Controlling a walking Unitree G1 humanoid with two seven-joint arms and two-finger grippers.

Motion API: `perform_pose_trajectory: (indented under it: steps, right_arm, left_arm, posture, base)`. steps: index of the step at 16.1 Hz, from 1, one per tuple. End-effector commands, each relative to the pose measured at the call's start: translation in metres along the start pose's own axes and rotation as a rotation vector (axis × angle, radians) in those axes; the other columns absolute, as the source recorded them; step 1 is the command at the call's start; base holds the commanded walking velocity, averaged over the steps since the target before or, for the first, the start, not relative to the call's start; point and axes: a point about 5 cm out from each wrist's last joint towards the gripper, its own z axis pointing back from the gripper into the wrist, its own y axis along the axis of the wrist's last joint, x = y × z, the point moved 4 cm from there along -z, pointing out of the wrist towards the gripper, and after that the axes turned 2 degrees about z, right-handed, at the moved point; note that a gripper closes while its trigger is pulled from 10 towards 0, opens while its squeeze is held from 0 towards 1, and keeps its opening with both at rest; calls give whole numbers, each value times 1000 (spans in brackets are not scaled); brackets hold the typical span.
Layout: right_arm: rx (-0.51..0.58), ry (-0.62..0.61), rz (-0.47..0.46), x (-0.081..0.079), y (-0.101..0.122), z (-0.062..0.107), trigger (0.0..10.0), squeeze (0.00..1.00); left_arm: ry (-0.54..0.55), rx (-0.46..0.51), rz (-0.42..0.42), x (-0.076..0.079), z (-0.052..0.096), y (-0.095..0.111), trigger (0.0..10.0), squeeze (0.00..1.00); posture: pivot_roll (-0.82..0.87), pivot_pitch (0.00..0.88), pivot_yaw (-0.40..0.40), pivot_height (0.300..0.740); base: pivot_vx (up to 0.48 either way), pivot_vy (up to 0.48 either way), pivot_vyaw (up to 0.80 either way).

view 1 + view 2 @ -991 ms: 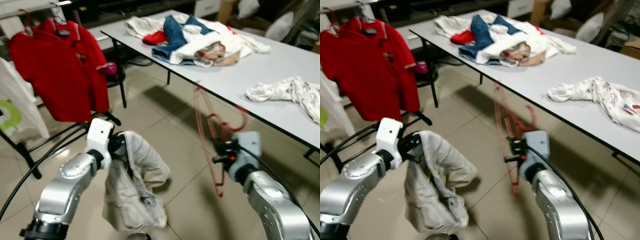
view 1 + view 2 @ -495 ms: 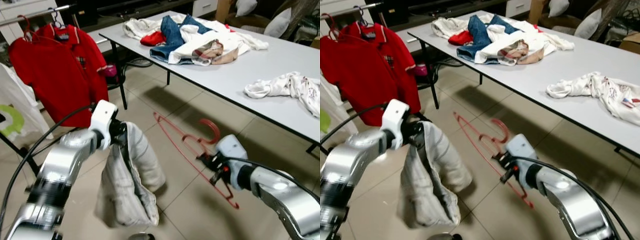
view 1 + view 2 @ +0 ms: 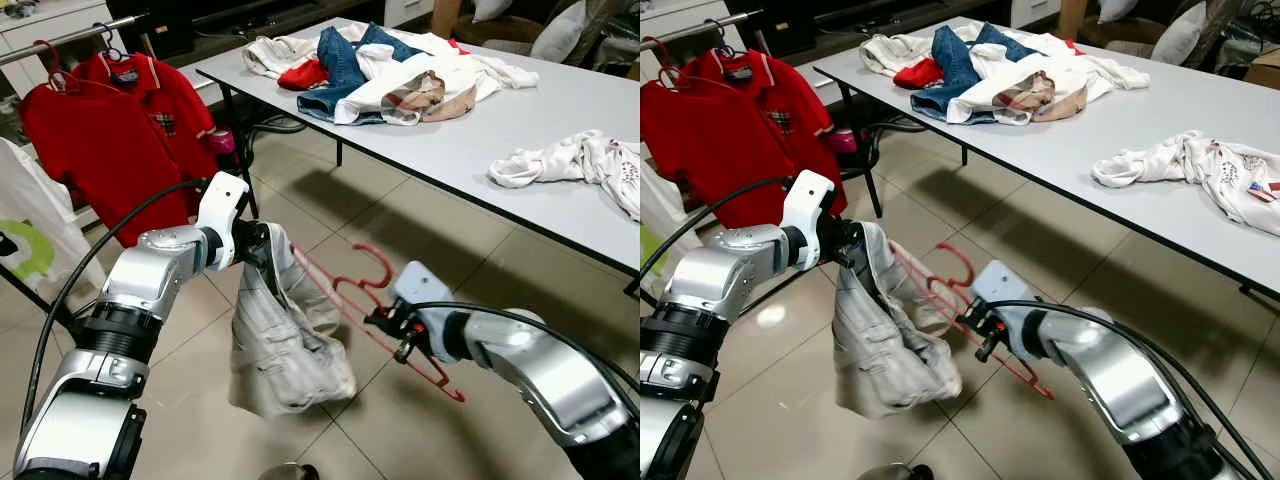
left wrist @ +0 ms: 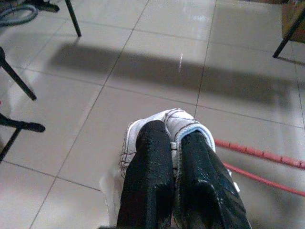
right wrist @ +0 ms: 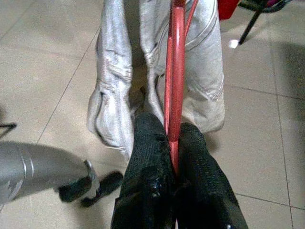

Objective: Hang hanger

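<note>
Left to right: red polo shirt (image 3: 110,140) hanging on the rack rail (image 3: 60,38); left gripper (image 4: 174,143) clenched on a pale grey garment (image 3: 280,340) dangling above the tiled floor (image 3: 330,215); right gripper (image 5: 172,138) clamped on the red hanger (image 3: 375,310), whose far end touches the garment; clothes pile (image 3: 390,70) near the tabletop's (image 3: 520,120) far corner

Head stereo downward; wrist views close

A thin red plastic hanger (image 3: 372,317) tilts in mid-air above the tiled floor, one end in front of a hanging pale grey garment (image 3: 278,345).
</note>
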Motion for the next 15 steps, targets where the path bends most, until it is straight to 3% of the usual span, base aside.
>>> perform_pose_trajectory:
  steps: [1,5,6,10,15]
  right_arm:
    - [-42,35,10,-5,-5,-3,10000,0]
    - [-115,9,16,3,-23,1,10000,0]
    - [-139,6,23,7,-31,8,10000,0]
    - [-116,60,23,-1,-29,13,10000,0]
    - [-75,80,4,-8,-20,-1,10000,0]
  left_arm:
    - [23,51,-41,-8,5,22,118,0]
    - [86,42,-84,-27,8,26,0,0]
    - [78,23,-131,-29,10,23,235,0]
    - [63,37,-109,-28,6,27,353,0]
    - [30,40,-95,-20,3,28,314,0]
  posture:
    - [-45,0,138,740]
    - [-40,0,138,740]
    - [-42,0,143,740]
    - [-44,0,148,740]
    - [-39,0,152,740]
  base:
    - [0,0,0]
    - [0,0,0]
    - [0,0,0]
    - [0,0,0]
    - [0,0,0]
